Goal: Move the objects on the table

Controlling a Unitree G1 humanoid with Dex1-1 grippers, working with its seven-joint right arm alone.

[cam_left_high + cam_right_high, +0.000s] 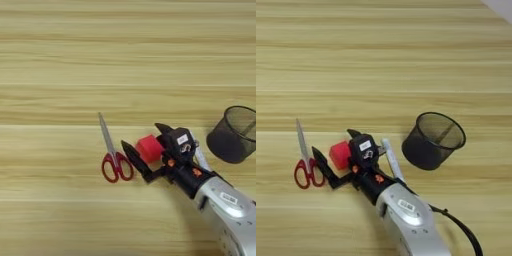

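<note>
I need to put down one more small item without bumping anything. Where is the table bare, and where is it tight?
Bare: the table beyond the scissors and mesh cup, and the near-left strip in front of the scissors. Tight: the right gripper, open around the red cube, with the white marker beside the forearm, near the cup.

mesh cup point(234, 134): cut by right edge in left eye view;
white-barrelled marker point(392, 160): lower end hidden under forearm point(411, 220);
red cube point(340, 154): right side behind gripper point(333, 150)
</note>
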